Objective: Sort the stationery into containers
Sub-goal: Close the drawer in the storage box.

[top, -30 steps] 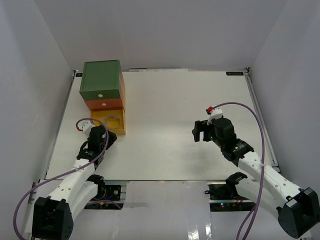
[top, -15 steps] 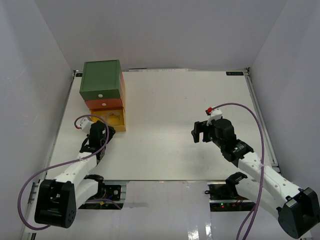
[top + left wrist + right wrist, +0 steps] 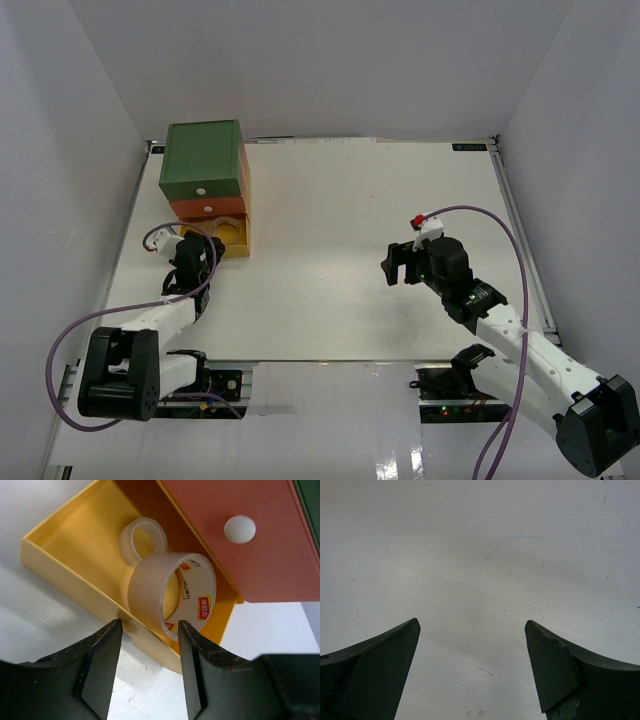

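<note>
The chest stands at the back left, with a green top drawer (image 3: 203,160) and an orange middle drawer (image 3: 208,208), both shut. The yellow bottom drawer (image 3: 238,238) is partly out. In the left wrist view the yellow drawer (image 3: 65,565) holds the grey tape roll (image 3: 150,587) and the small clear tape ring (image 3: 131,535). My left gripper (image 3: 204,252) is open, and in its own view (image 3: 149,630) the fingertips stand either side of the drawer's front wall. My right gripper (image 3: 393,265) is open and empty over bare table (image 3: 472,625). No markers or pens show.
The orange drawer's white knob (image 3: 239,529) is just above the tape roll. White walls enclose the table (image 3: 350,220) on the left, back and right. The left arm's purple cable (image 3: 160,235) loops beside the chest.
My left gripper has moved forward toward the chest and the yellow drawer has slid partly back in. The right arm has barely moved.
</note>
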Controlling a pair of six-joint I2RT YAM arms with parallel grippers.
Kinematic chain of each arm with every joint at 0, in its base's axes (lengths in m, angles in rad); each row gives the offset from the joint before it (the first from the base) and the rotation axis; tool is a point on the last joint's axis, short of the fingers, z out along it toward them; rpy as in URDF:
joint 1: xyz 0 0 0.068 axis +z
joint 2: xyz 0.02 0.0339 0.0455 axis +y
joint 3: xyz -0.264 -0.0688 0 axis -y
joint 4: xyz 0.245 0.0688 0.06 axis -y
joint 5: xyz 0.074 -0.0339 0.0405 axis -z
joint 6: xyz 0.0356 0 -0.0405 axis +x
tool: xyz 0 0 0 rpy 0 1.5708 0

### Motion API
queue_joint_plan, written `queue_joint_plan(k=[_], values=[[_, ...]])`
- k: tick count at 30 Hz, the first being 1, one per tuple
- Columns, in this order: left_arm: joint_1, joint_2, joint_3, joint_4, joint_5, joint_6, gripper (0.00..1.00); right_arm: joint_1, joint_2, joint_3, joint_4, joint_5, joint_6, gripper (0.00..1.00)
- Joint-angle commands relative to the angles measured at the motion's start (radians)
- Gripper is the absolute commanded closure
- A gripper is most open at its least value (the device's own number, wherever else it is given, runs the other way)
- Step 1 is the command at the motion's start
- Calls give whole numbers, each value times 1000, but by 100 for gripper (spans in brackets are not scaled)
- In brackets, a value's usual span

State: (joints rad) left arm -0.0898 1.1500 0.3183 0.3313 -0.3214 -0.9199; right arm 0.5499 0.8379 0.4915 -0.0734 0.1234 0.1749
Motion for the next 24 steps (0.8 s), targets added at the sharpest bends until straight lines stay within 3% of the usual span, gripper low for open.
queue_joint_plan(k=[1,7,24], values=[[22,28,-30,173,33,10,41,-5,-2,-8,47,-10,-11,8],[36,43,-77,376,87,55,42,-5,4,-14,57,-18,-12,8],[38,238,-41,715,203,184,42,-4,13,-14,57,-33,-18,8]])
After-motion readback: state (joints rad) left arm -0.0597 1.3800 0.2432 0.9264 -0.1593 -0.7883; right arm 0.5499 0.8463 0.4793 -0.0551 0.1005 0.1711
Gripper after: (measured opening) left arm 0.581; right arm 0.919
